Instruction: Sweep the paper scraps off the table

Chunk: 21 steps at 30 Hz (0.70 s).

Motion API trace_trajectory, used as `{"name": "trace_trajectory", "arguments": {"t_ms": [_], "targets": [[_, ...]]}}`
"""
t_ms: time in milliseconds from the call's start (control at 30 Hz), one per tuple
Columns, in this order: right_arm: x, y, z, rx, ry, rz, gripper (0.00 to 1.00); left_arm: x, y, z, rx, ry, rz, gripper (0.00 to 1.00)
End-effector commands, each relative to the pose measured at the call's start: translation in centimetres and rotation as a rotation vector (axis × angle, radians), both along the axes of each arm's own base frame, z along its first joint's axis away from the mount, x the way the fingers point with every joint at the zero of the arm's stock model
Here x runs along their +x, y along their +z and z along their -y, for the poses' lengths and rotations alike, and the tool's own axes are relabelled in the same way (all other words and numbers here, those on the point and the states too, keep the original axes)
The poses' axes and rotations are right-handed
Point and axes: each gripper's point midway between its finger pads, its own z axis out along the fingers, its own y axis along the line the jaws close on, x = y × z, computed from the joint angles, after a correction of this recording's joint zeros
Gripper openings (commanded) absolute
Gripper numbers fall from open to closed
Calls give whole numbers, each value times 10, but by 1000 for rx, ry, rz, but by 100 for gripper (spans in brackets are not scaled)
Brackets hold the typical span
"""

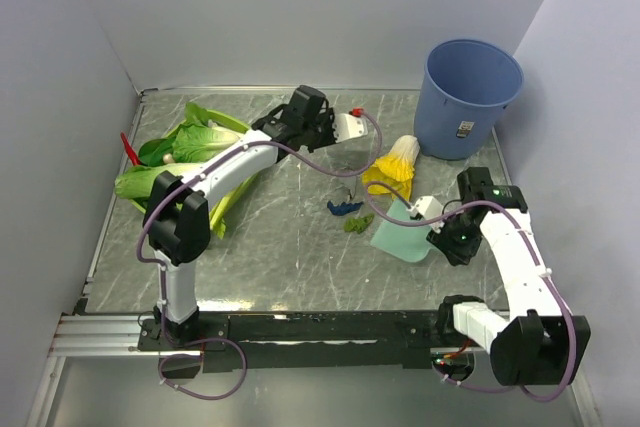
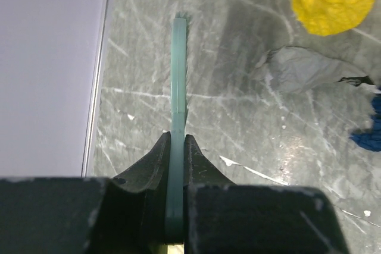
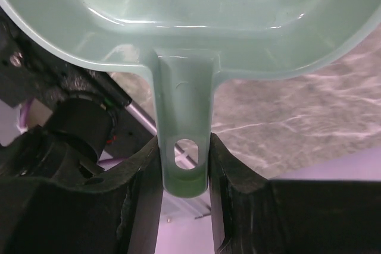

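- Teal plastic sits in both tools: the left tool [image 2: 177, 142] has its jaws pressed flat against a thin brush [image 2: 178, 75], and we see that brush edge-on, with short bristles at its far end
- We see the brush reach forward over the grey-green marble tabletop [image 1: 280, 267], but we cannot tell whether its bristles touch the surface
- We find the right tool [image 3: 184, 147] clamped on the dustpan [image 1: 400, 239], its two fingers gripping the handle on either side of the hanging hole
- From above, the pan lies toward the right of the tabletop with its wide mouth turned toward the middle; we cannot tell whether its lip rests on the surface
- We count the paper scraps lying near the middle of the tabletop: a dark blue scrap [image 1: 343, 207] and, just beside it toward the pan, a green scrap [image 1: 358, 224]
- Both of these lie outside the pan, near its mouth, between the two tools
- In the left wrist view we also see a pale grey crumpled wad [image 2: 297, 71] on the marble, to the right of the brush and apart from it
- We see a yellow frilly vegetable [image 1: 392, 169] just behind the pan, close to the scraps
- Leafy green vegetables [image 1: 195, 142] lie at the far left of the tabletop, well apart from the scraps
- We note a blue bin [image 1: 470, 97] upright in the far right corner, against the pale walls [image 1: 300, 7]
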Motion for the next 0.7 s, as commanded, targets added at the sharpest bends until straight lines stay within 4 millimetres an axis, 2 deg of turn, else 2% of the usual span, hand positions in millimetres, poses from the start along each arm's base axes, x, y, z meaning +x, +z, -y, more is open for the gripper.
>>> {"name": "trace_trajectory", "arguments": {"t_ms": [0, 233, 300, 400, 500, 533, 567, 633, 667], "targets": [[2, -14, 6, -81, 80, -30, 0, -11, 3, 17, -3, -97, 11, 1], [20, -35, -5, -123, 70, -39, 0, -47, -16, 12, 0, -133, -174, 1], [30, -40, -8, -126, 56, -42, 0, -68, -26, 9, 4, -156, -264, 1], [40, -44, -16, -113, 34, -68, 0, -95, -30, 5, -13, -174, -379, 1], [49, -46, -24, -106, 24, -83, 0, -120, -27, 2, -57, -165, -485, 1], [49, -48, -29, -104, 30, -96, 0, -126, -20, 1, -77, -163, -495, 1], [52, -47, -33, -99, 39, -91, 0, -133, -24, -3, -90, -129, -541, 1], [54, -50, -41, -107, 70, -102, 0, -135, -13, -11, -116, -69, -536, 1], [55, -48, -42, -115, 76, -101, 0, -137, -15, -17, -124, -22, -558, 1]]}}
